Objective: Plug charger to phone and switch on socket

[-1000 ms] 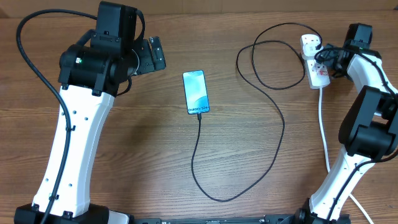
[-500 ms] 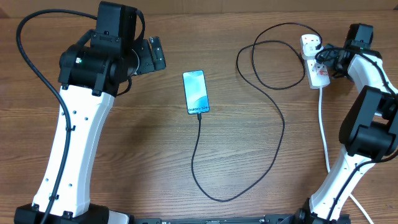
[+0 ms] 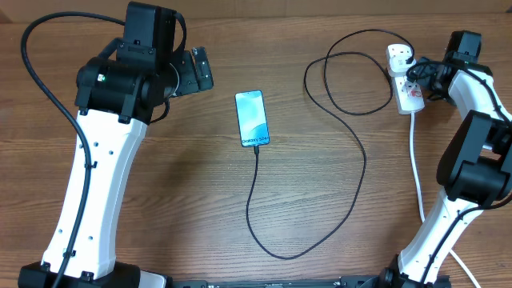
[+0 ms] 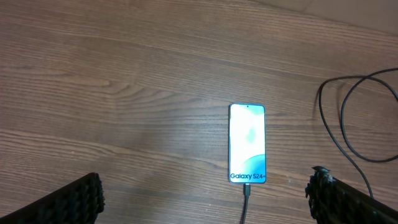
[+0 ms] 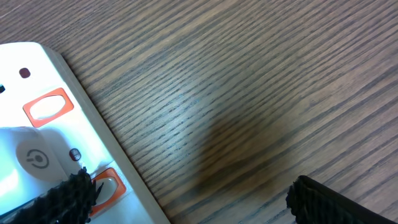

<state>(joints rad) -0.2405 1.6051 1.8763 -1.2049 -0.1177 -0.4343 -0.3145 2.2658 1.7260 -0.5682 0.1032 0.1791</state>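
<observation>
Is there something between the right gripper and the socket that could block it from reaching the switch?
Nothing visible does. The open right gripper is right at the socket, and the red switch lies uncovered.

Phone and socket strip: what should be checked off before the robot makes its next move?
1. Charger tip in phone: ok, it meets the bottom edge.
2. Phone screen lit: ok.
3. Charger's far end seated in socket: ok.
4. Socket switch on: cannot tell.
5. Right gripper open, by the switches: ok.
6. Left gripper open, empty, clear of the phone: ok.
</observation>
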